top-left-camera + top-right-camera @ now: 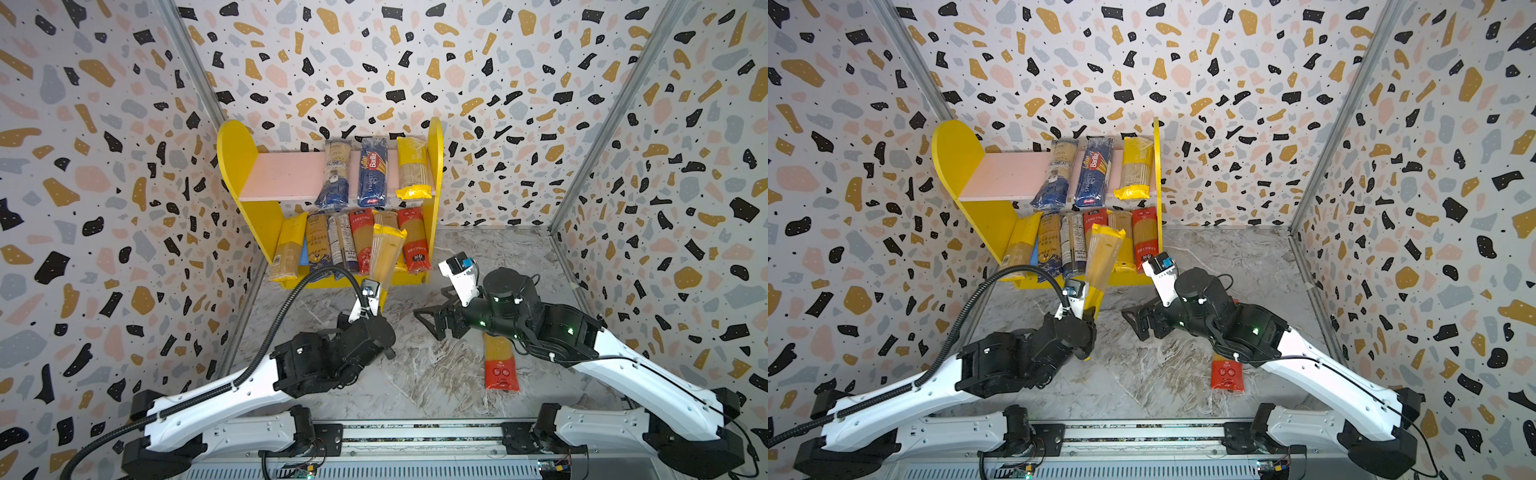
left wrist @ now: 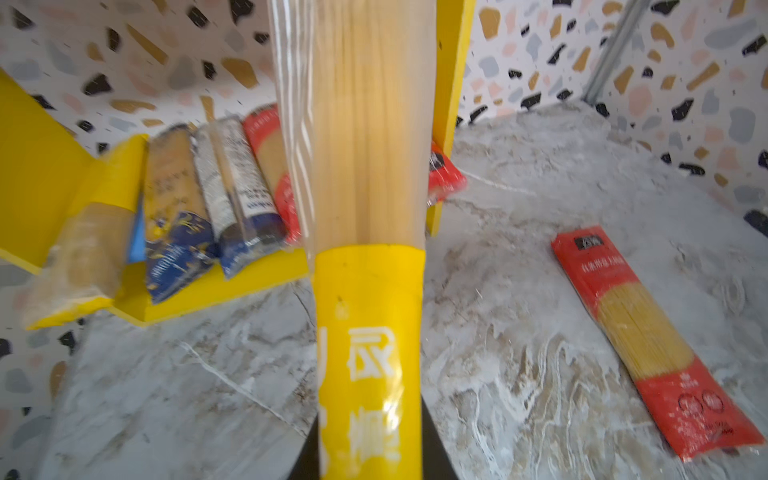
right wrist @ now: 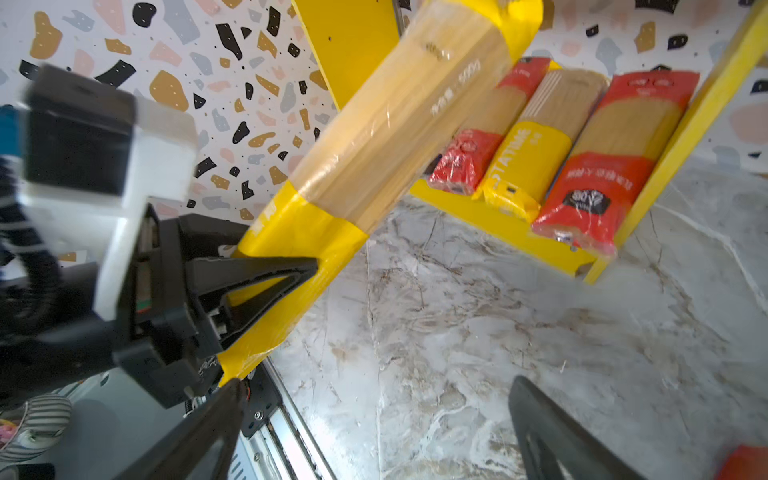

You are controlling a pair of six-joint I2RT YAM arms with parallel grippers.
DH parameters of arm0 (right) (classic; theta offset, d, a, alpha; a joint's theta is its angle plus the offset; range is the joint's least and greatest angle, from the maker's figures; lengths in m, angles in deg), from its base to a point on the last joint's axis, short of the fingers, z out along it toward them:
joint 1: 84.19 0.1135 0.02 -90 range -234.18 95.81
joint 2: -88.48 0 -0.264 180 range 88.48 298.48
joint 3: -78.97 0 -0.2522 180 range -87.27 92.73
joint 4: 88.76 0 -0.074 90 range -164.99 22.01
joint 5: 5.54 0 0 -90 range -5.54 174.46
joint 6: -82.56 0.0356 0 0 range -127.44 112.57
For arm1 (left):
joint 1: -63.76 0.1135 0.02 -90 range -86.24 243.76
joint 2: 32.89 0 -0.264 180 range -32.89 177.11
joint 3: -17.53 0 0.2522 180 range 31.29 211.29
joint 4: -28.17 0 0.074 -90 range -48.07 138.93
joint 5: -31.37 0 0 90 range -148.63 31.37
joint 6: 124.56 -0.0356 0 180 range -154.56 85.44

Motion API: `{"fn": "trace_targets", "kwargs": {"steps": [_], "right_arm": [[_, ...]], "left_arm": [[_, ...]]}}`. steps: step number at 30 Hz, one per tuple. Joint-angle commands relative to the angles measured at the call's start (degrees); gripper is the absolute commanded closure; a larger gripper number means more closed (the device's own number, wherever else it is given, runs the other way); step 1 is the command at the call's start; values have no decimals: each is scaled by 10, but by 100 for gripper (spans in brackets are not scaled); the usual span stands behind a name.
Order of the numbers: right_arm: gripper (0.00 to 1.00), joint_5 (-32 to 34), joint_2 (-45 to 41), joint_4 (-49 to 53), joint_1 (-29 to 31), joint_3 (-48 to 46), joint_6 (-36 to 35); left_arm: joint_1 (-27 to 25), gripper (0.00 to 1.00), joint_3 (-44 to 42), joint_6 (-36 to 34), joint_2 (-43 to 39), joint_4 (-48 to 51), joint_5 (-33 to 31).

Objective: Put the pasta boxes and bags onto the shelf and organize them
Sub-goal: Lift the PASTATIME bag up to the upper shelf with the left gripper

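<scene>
My left gripper (image 2: 368,440) is shut on the yellow end of a yellow spaghetti pack (image 1: 386,253). The pack is held up at a tilt, and its far end is in front of the shelf's (image 1: 237,158) lower board. Several packs lie side by side on that board (image 2: 232,191). On the pink upper board (image 1: 286,174) lie a clear-and-blue pack (image 1: 334,174), the Barilla pack (image 1: 372,172) and a yellow pack (image 1: 413,168). A red pack (image 1: 500,365) lies on the table under my right arm. My right gripper (image 1: 430,322) is open over the table, holding nothing.
Terrazzo-patterned walls (image 1: 104,166) close the marble table (image 1: 436,374) in on the left, back and right. A metal rail (image 1: 415,436) with the arm bases runs along the front edge. The shelf stands against the back wall, left of centre.
</scene>
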Motion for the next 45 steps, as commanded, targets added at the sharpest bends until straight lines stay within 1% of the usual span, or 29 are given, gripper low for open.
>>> {"fn": "trace_targets", "kwargs": {"steps": [1,7,10,18,20,22,23,26,29,33,37,39,42,45], "right_arm": [[1,30,36,-1,15,70,-32],[1,43,105,25,35,193,-67],[1,45,128,36,38,239,-81],[1,52,179,49,38,320,-114],[1,56,194,55,39,343,-119],[1,62,208,58,38,365,-123],[1,63,214,58,38,373,-125],[1,66,232,56,37,397,-131],[1,60,252,56,33,423,-137],[1,48,278,63,20,462,-141],[1,20,298,64,-7,488,-139],[1,2,310,62,-21,504,-137],[1,-21,331,64,-34,534,-137],[1,-25,353,80,-43,569,-142]], "left_arm": [[0,100,68,-40,-6,0,-105],[0,100,150,-99,-7,-17,-167],[0,100,194,-130,-2,-23,-199],[0,100,265,-243,13,-94,-248],[6,100,274,-273,22,-116,-259],[26,100,295,-295,39,-126,-249],[45,100,307,-302,46,-126,-227],[135,100,348,-316,77,-122,-144],[237,100,400,-326,118,-107,-49],[342,100,490,-344,183,-89,46],[454,100,590,-337,262,-62,170],[500,100,628,-326,298,-50,207],[557,100,639,-308,327,-60,270],[585,100,637,-306,341,-75,302]]}}
